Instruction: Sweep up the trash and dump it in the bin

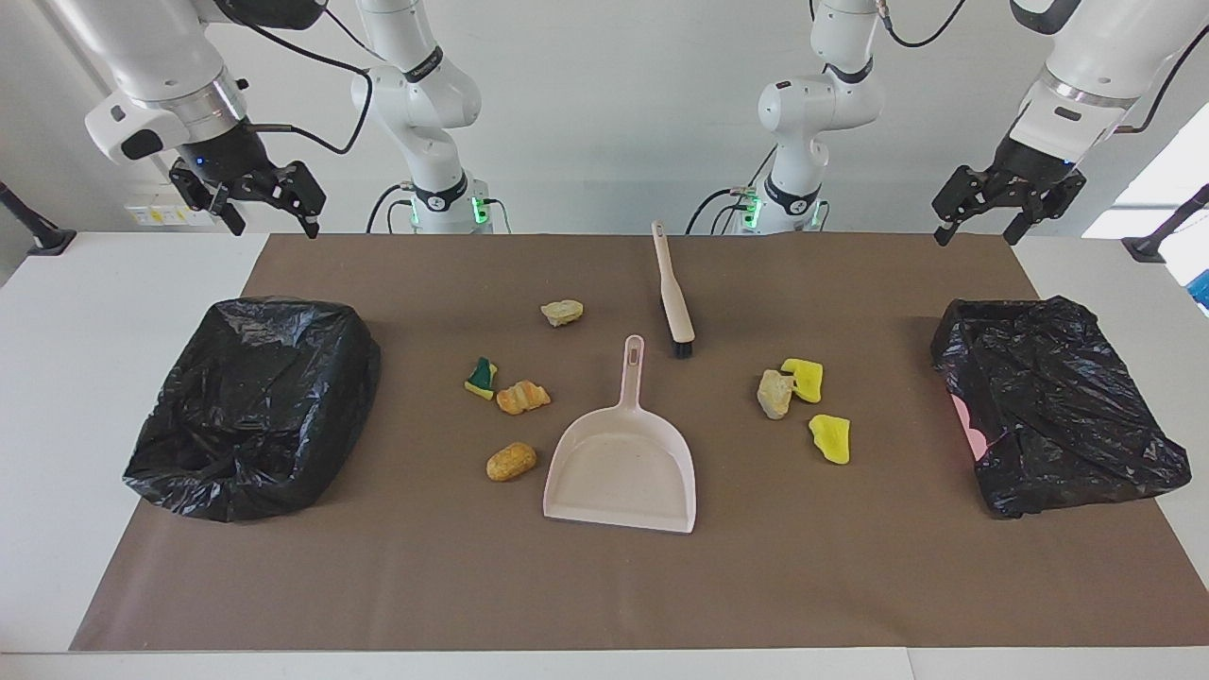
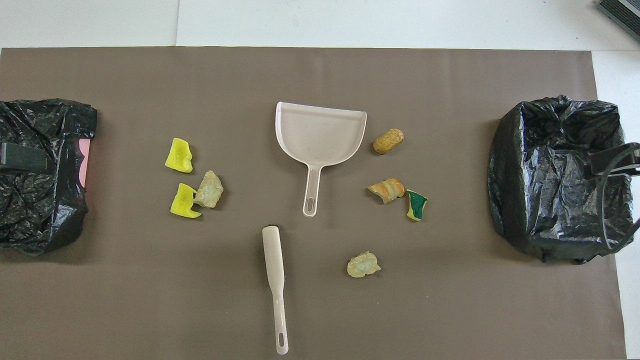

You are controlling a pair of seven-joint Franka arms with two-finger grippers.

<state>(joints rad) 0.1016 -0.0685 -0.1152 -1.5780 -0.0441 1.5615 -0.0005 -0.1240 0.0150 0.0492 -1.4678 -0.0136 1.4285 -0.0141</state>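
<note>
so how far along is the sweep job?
Nothing done yet: all seven trash chunks lie on the mat, the dustpan is empty, the brush lies untouched. Nothing in hand: left tool and right tool hang open, waiting. Left: grab brush and dustpan, sweep, dump in a bin.

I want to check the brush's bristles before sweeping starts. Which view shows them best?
The facing view: the brush shows its dark bristle tuft at the end toward the dustpan. Overhead, only a sliver of bristles shows.
</note>
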